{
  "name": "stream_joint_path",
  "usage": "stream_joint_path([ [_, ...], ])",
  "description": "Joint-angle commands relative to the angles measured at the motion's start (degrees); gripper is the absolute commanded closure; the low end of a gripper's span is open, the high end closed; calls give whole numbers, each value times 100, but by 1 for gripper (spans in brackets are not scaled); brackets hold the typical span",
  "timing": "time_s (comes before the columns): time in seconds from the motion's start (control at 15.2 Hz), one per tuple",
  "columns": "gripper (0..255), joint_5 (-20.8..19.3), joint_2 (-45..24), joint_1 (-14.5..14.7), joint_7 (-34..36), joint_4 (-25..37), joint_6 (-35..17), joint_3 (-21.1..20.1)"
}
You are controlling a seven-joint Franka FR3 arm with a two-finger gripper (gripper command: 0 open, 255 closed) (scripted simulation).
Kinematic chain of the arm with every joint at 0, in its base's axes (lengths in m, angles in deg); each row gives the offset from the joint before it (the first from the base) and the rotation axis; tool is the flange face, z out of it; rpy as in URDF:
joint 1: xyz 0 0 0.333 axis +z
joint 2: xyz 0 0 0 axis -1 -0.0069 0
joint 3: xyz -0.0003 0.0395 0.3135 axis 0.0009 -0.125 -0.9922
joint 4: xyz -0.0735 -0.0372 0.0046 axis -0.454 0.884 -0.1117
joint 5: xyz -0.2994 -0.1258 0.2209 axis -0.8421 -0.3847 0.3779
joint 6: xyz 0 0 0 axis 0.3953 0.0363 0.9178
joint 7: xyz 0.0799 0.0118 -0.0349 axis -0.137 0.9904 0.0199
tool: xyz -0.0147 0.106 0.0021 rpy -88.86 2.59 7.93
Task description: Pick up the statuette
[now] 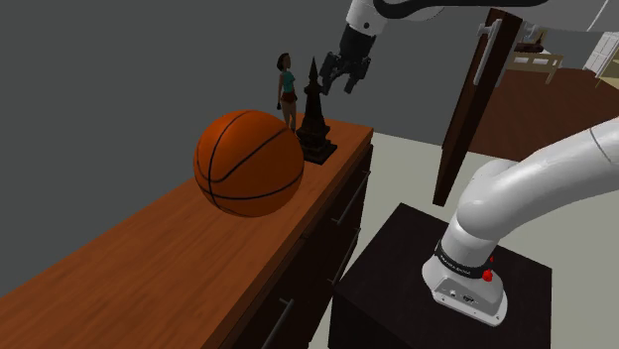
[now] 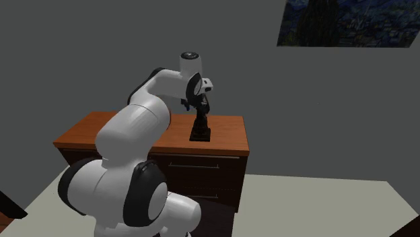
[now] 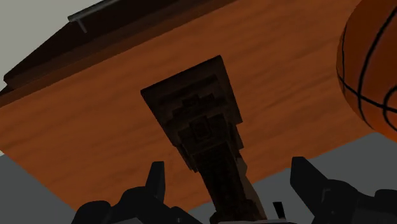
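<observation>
Dark, spire-shaped carved statuette [image 3: 200,121] stands just beside the black gripper [image 3: 229,167], fingers parted, apparently not touching it: approach step; next, descend and clamp.

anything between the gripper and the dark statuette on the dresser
Nothing visible does. In the wrist view the open gripper looks down on the dark statuette, its fingers apart. The basketball sits beside it on the dresser, the woman figure beyond, both off the path.

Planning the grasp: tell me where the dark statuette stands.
In the shoulder view, the dark statuette stands at the far end of the wooden dresser, right of the basketball and beside a woman figurine, with the open gripper near its top.
</observation>
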Motion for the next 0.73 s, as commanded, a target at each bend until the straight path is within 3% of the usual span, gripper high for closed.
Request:
stream_joint_path([
  [0.0,0,35,-237,-70,255,177,-390,-89],
  [0.26,0,41,-596,-187,674,472,-930,-254],
  [0.66,0,77,-519,-170,632,-52,-1375,-268],
])
